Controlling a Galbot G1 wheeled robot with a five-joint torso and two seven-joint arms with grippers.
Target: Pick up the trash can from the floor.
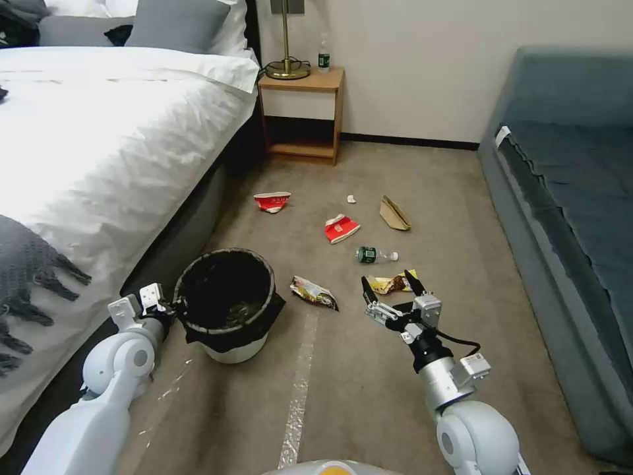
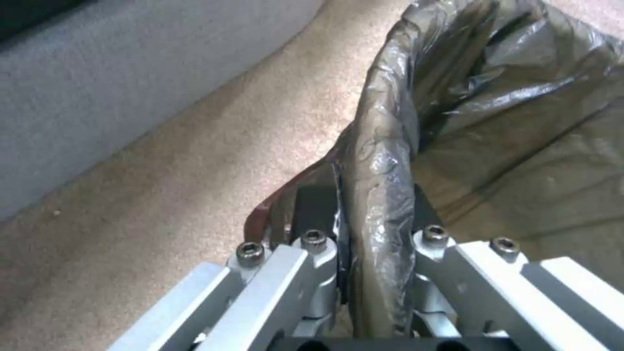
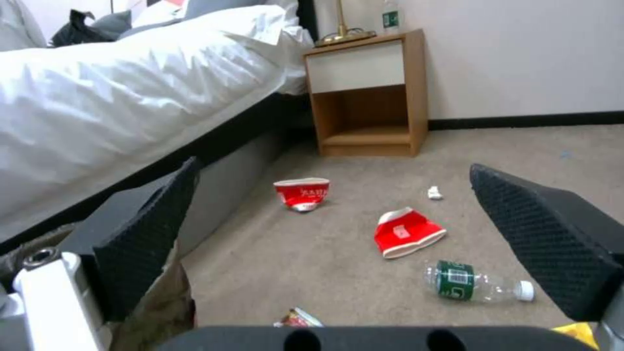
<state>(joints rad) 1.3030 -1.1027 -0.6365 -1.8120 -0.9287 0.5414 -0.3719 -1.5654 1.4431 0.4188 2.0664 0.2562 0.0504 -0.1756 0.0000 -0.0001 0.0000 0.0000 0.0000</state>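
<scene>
Black liner covers the rim of the trash can, which stands on the floor beside the bed, left of a pale tape strip. In the head view the left gripper sits at the can's left rim, while the right gripper hovers over the carpet with its fingers spread.

From the left wrist, the left gripper is clamped on the bagged rim, one finger either side. A good lift would likely go straight up and slowly, since slick plastic may slip and the can could tilt.

From the right wrist, the right gripper hangs wide apart over scattered litter, a snack wrapper nearest.
</scene>
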